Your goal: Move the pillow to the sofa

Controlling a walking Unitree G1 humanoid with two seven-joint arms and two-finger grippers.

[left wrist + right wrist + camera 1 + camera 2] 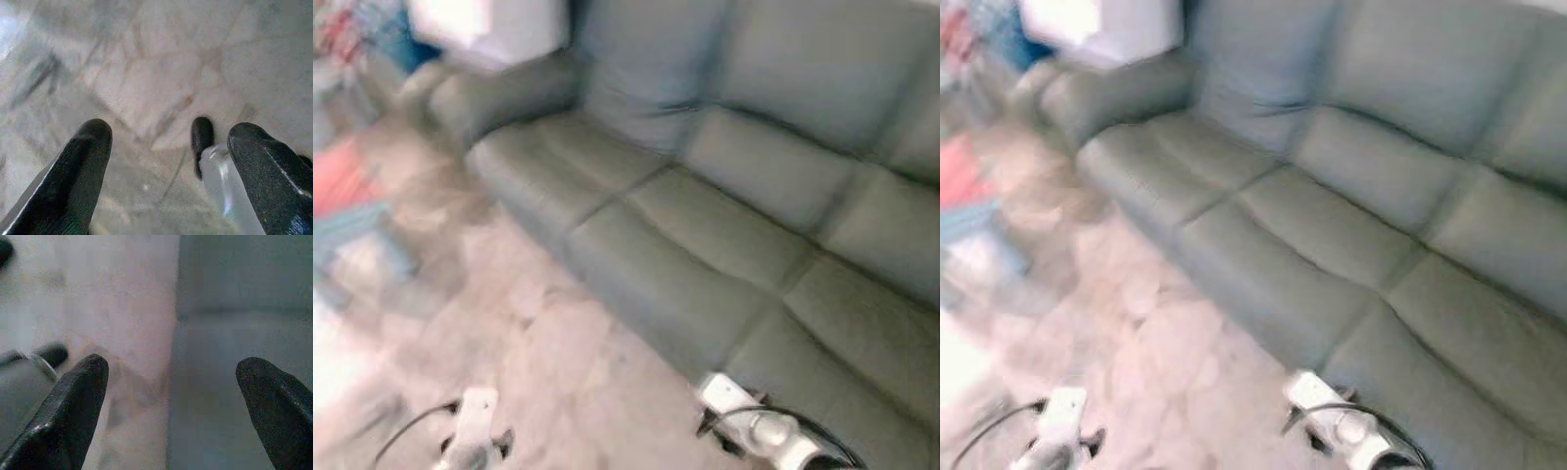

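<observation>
A long grey-green sofa point(724, 225) runs from the upper left to the lower right of the blurred head views. A red cushion shape, perhaps the pillow, lies on a blue chair at the left edge. My two silver arms hang low at the bottom edge, the left arm point(475, 426) over the floor and the right arm point(759, 421) by the sofa's front. The left gripper point(168, 134) is open above marble floor and holds nothing. The right gripper point(173, 366) is open too, between the floor and the sofa's front face point(244, 352).
Pale marble floor point(538, 333) lies before the sofa. A blurred red and blue object point(352, 211) stands at the left. A white thing point(489, 29) sits behind the sofa's armrest point(480, 98). Part of my own body point(203, 139) shows near the left gripper.
</observation>
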